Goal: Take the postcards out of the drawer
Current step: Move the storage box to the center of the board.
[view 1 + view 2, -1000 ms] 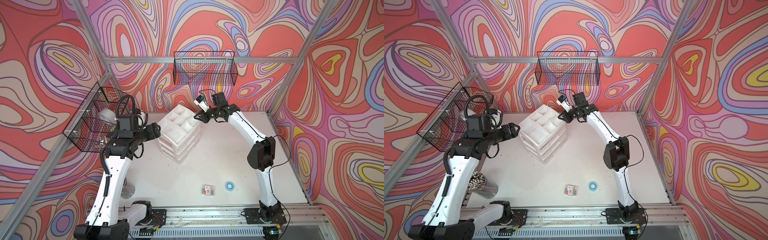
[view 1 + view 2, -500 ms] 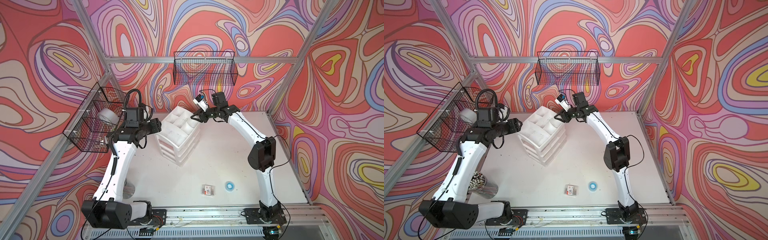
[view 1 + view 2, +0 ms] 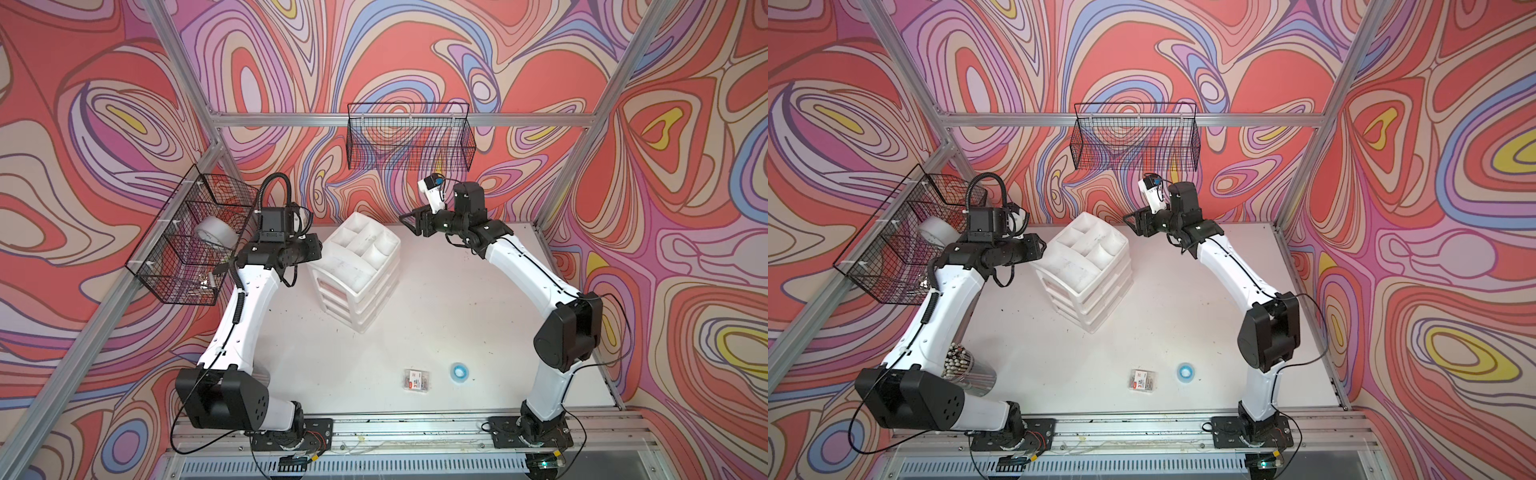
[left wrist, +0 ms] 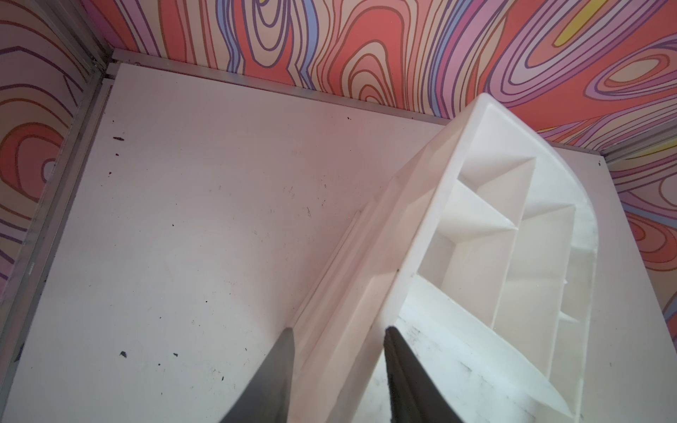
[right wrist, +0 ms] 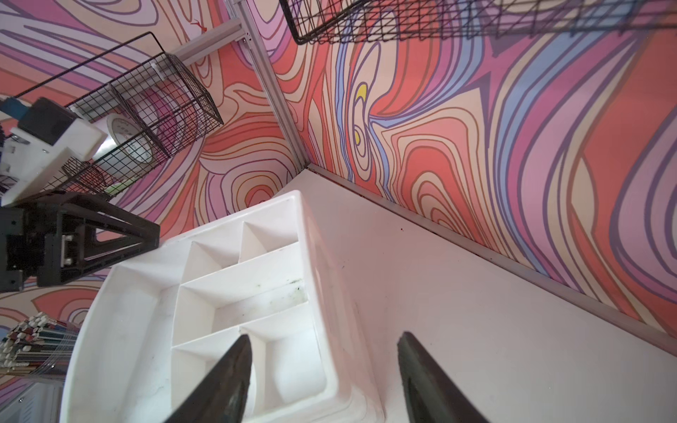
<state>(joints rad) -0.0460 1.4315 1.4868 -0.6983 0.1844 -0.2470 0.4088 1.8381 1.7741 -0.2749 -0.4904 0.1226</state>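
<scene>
1. Left wrist view: the left jaws stand apart astride the top rim of the white drawer unit (image 4: 487, 234); I cannot tell whether they pinch it.
2. The right jaws gape wide, empty, by the unit's corner above the surface (image 5: 458, 300).
3. The drawers look shut, and the postcards are out of sight.

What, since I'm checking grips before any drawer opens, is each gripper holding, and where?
Right gripper: open, nothing held. Left gripper straddles a side wall of the drawer unit; whether it pinches it cannot be told.
</scene>
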